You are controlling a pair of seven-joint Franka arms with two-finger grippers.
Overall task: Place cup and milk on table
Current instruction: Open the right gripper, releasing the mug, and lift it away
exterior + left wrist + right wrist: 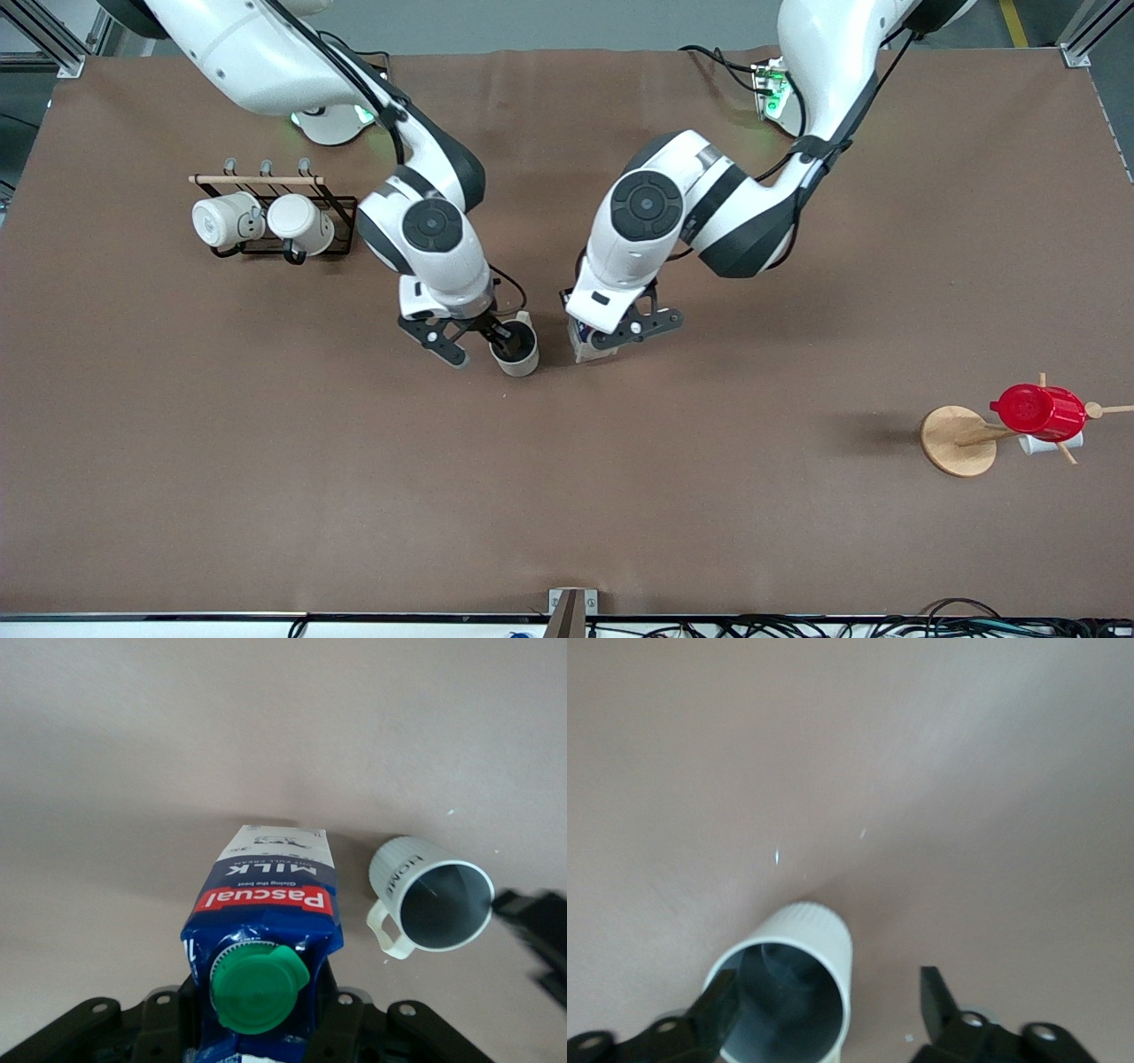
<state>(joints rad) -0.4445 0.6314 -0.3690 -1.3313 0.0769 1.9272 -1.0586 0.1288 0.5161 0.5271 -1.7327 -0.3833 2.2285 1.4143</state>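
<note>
The cup [515,348] stands upright mid-table, rim between the right gripper's [469,340] spread jaws (one finger inside). Just beside it, the left gripper [617,334] pinches the milk [588,344], upright just above the table [266,461].

Two white mugs [261,221] on rack [266,190]; red cup [1038,411] on wooden stand [955,440].

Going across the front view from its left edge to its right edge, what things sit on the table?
Rack with two white mugs → cup → wooden stand's round base → red cup.
</note>
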